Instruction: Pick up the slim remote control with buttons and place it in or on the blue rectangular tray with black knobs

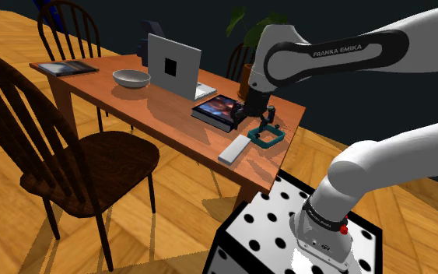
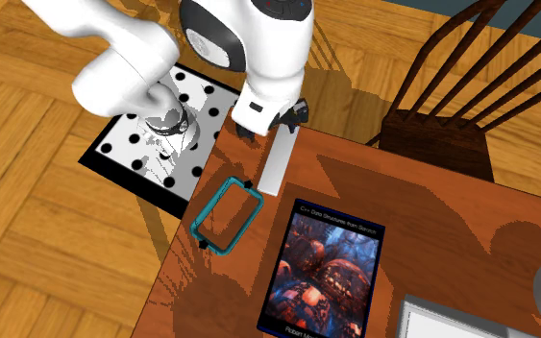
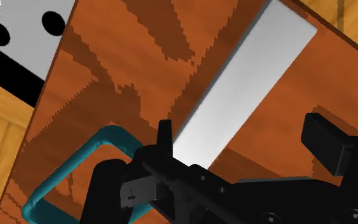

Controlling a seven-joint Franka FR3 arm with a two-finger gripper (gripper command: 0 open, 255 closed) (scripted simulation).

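The slim remote, drawn as a plain light-grey slab [image 1: 234, 149] [image 2: 278, 161] [image 3: 247, 89], lies flat on the wooden table near its front corner. Right beside it sits the tray, a teal rectangular frame [image 1: 267, 137] [image 2: 211, 205] [image 3: 64, 168] with small black knobs on its sides. My black gripper [image 1: 254, 121] [image 2: 270, 123] [image 3: 244, 143] hangs a little above the table over the remote's end, close to the tray. Its fingers [image 3: 165, 137] stand wide apart and touch nothing. Between them, below, the remote's near end shows.
A dark-covered book [image 1: 219, 107] [image 2: 326, 269] lies just past the tray. Further along the table [image 1: 124, 101] are a white upright panel [image 1: 174, 66], a grey bowl [image 1: 131, 78] and a flat tablet [image 1: 64, 68]. A dark wooden chair [image 1: 69, 163] stands beside the table, and the dotted stand [image 1: 287, 233] is below its corner.
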